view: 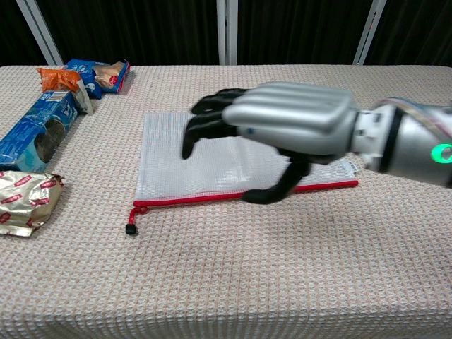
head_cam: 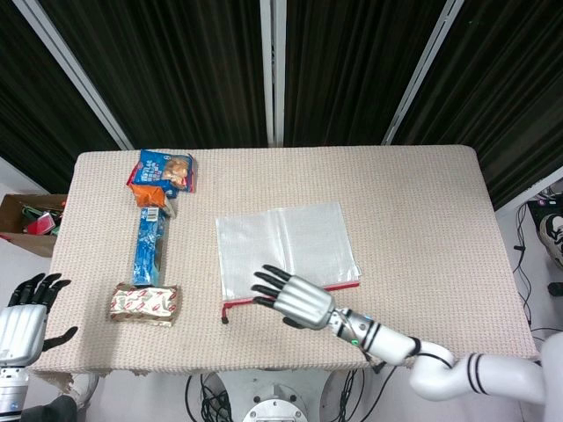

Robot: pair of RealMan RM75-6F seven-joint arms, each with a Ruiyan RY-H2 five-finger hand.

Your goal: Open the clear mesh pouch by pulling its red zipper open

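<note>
The clear mesh pouch (head_cam: 283, 248) (view: 176, 159) lies flat at the middle of the table, its red zipper (head_cam: 237, 301) (view: 183, 200) along the near edge. The black zipper pull (head_cam: 226, 320) (view: 129, 228) hangs off the pouch's near left corner. My right hand (head_cam: 295, 298) (view: 282, 123) hovers over the near part of the pouch, palm down, fingers spread and pointing left, holding nothing. Its thumb reaches down toward the zipper line. My left hand (head_cam: 25, 316) stays open off the table's near left corner and does not show in the chest view.
Along the left side lie a gold-and-red snack pack (head_cam: 145, 304) (view: 25, 203), a blue biscuit packet (head_cam: 149, 246) (view: 35, 131) and a blue-and-orange snack bag (head_cam: 163, 172) (view: 92, 74). A cardboard box (head_cam: 26, 215) sits beyond the table's left edge.
</note>
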